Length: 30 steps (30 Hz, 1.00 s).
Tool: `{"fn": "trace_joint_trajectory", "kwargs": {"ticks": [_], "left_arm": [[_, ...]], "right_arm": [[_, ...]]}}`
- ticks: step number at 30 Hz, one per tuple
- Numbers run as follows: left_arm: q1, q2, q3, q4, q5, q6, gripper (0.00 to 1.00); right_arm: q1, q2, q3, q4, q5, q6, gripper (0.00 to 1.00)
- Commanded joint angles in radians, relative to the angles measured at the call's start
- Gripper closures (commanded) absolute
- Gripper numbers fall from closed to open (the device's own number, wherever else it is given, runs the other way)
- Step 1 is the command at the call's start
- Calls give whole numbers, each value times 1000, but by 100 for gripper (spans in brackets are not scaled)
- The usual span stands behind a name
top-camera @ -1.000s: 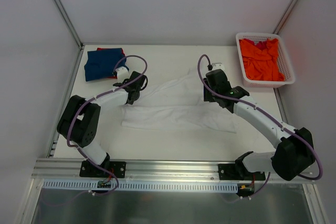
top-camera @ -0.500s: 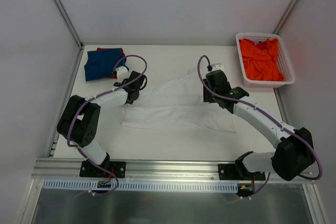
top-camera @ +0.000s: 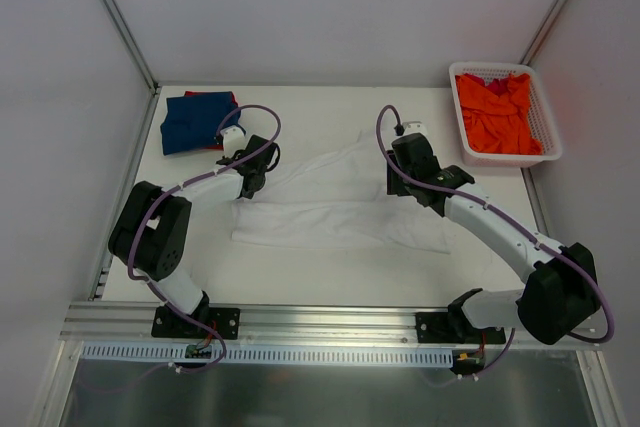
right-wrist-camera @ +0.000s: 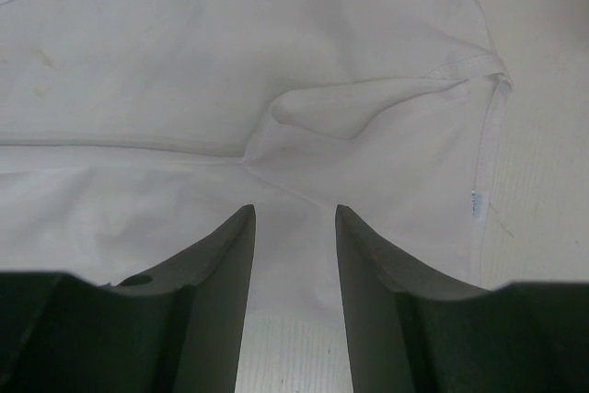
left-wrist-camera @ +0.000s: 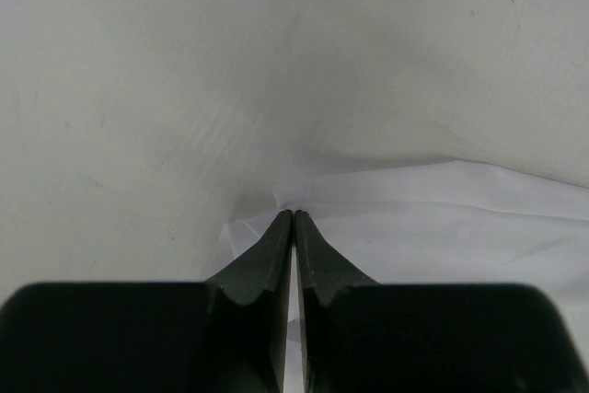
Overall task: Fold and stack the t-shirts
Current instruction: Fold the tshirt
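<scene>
The white t-shirt (top-camera: 330,212) lies spread and partly folded on the table between both arms. My left gripper (top-camera: 268,159) sits at the shirt's far left corner, and the left wrist view shows the left gripper (left-wrist-camera: 293,214) shut, pinching a thin edge of the white t-shirt (left-wrist-camera: 442,218). My right gripper (top-camera: 398,179) hovers at the shirt's right side. The right wrist view has the right gripper (right-wrist-camera: 293,211) open, its fingers straddling the white t-shirt (right-wrist-camera: 230,62) just short of a raised fold. The dark blue t-shirt (top-camera: 192,125) lies folded at the far left over the red t-shirt (top-camera: 222,97).
A white lattice basket (top-camera: 505,158) stands at the far right corner with the orange t-shirt (top-camera: 497,112) bunched inside. Metal frame posts and grey walls close in the table on three sides. A rail runs along the near edge by the arm bases.
The left gripper's fingers have shut onto the white t-shirt's corner. Neither arm has visibly shifted, and the shirts lie as before.
</scene>
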Motion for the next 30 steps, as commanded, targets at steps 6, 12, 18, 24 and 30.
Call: {"fn": "trace_joint_trajectory", "kwargs": {"ticks": [6,12,18,24,30], "left_arm": [[16,13,30,14,-4,8,100],[18,2,28,14,-1,12,100],[25,-16,28,16,3,27,100],[32,-28,21,22,22,34,100],[32,-21,22,28,31,38,100]], "right_arm": [[-1,-16,-1,25,-2,14,57],[-15,69,80,25,20,-14,56],[-78,256,250,25,-32,-39,56],[-161,486,491,-7,-114,-89,56],[-245,656,697,-41,-215,-117,56]]}}
